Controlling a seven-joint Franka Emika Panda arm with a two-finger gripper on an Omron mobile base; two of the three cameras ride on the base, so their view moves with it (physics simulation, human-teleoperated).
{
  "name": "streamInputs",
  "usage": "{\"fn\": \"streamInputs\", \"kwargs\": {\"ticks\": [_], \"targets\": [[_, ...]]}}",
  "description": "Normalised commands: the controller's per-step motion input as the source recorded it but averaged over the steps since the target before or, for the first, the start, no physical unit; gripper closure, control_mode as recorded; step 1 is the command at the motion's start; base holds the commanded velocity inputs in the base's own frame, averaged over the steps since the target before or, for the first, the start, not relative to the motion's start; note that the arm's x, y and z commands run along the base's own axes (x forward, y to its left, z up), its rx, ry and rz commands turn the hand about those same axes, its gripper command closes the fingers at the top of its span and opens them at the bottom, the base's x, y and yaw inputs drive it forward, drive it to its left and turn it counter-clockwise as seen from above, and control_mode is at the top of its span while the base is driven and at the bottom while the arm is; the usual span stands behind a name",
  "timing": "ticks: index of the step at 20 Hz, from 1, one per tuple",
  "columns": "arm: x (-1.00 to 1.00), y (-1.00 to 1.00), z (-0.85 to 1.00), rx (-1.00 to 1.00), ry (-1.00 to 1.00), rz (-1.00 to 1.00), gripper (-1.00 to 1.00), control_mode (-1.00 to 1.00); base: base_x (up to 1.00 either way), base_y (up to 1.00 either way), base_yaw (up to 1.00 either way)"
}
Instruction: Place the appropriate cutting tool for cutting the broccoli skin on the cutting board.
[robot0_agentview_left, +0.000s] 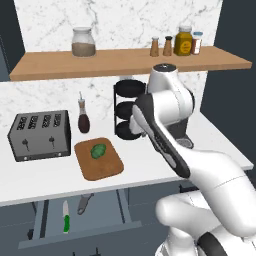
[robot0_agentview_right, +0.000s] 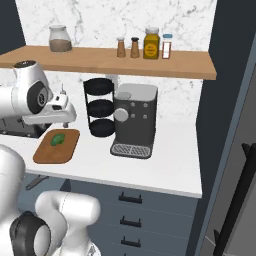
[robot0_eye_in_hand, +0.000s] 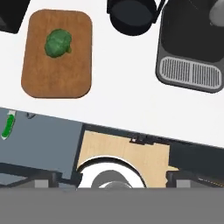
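The knife (robot0_agentview_left: 65, 216), with its bright green handle and short pale blade, lies in the open drawer (robot0_agentview_left: 100, 210) below the counter. It shows at the left edge of the hand view as the knife (robot0_eye_in_hand: 8, 126). The brown cutting board (robot0_agentview_left: 107, 167) lies on the counter with the broccoli (robot0_agentview_left: 98, 150) on its far half. They also appear in the hand view as the board (robot0_eye_in_hand: 57, 74) and broccoli (robot0_eye_in_hand: 58, 43). My gripper (robot0_eye_in_hand: 112, 179) hovers high over the counter's front edge, right of the board, open and holding nothing. In the left base view my arm hides it.
A grey peeler (robot0_agentview_left: 85, 202) lies in the drawer beside the knife. A toaster (robot0_agentview_left: 40, 135) stands left of the board, with a dark bottle (robot0_agentview_left: 83, 119) behind it. A black tiered rack (robot0_agentview_right: 100, 107) and a coffee machine (robot0_agentview_right: 132, 120) stand to the right. A shelf (robot0_agentview_right: 110, 61) carries jars.
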Motion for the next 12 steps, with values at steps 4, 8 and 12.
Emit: {"fn": "streamInputs", "kwargs": {"ticks": [4, 8, 12], "targets": [[-0.54, 1.0, -0.46, -0.04, 0.07, -0.05, -1.0, -1.0, 0.0, 0.0, 0.0], [-0.4, 1.0, -0.57, 0.01, 0.13, -0.04, -1.0, -1.0, 0.0, 0.0, 0.0], [-0.22, 1.0, -0.84, 0.0, 0.14, -0.02, -1.0, -1.0, 0.0, 0.0, 0.0]]}}
